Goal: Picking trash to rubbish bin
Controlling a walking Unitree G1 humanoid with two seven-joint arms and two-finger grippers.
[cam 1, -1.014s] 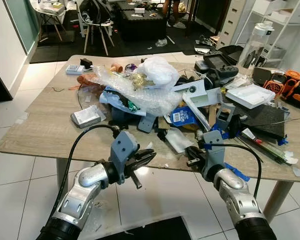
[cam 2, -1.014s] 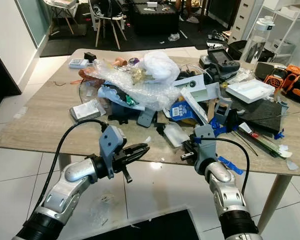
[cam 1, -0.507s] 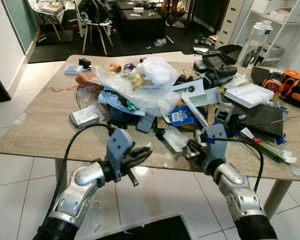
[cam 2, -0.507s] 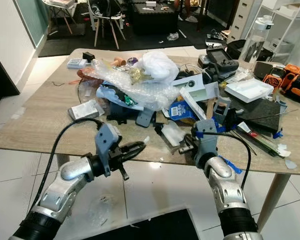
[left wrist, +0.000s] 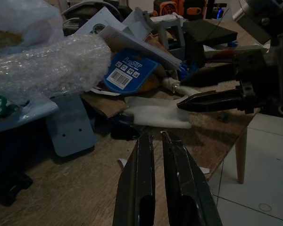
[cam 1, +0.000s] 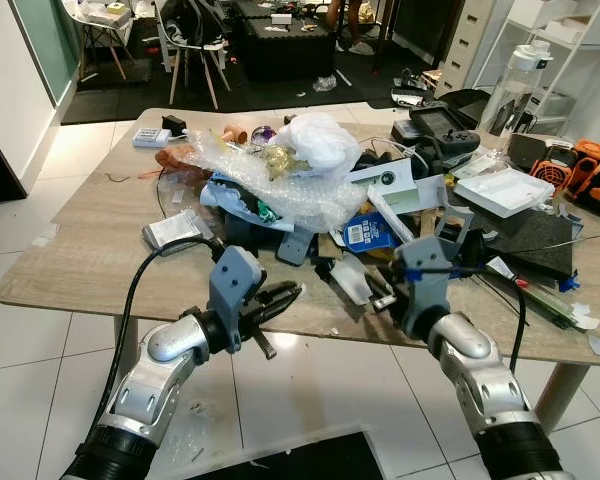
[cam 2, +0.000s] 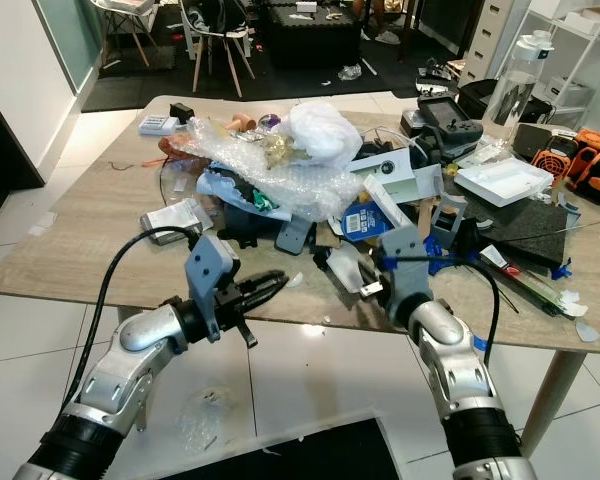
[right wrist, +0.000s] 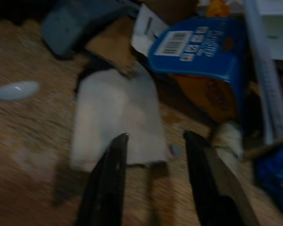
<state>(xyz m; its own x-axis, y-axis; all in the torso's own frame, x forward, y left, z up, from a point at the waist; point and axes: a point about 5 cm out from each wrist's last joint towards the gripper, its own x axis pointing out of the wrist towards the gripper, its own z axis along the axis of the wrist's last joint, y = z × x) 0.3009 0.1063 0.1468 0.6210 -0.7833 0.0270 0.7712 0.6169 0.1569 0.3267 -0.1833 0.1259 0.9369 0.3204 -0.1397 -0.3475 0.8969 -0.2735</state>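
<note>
A: One white plastic packet (cam 1: 348, 277) is the target. It lies flat on the worktop (cam 1: 80, 250) near the front edge, just below the blue barcode box (cam 1: 365, 232).

B: Pincers?

A: Two. Right pincer (right wrist: 155, 181) is over the packet with its fingers spread, tips over the packet's near end, not clamped on anything. Left pincer (left wrist: 156, 141) sits at the front edge, fingers nearly together with only a thin slit between them, holding nothing, pointing at the same packet.

B: What's around it?

A: One grey plastic bracket (cam 1: 293, 244) just to the left of the packet. One big heap of bubble wrap (cam 1: 270, 180) behind that, with one white bag (cam 1: 317, 138) on top. One foil pouch (cam 1: 173, 231) well to the left. One white tray (cam 1: 502, 190) and one black flat case (cam 1: 535, 235) on the right side. One clear bottle (cam 1: 510, 85) at the far right corner.

B: Room to move?

A: Bare wood along the front strip left of the packet, and on the whole left end of the worktop. The centre and right are packed. Tiled floor (cam 1: 310, 380) is open in front of the edge.
</note>
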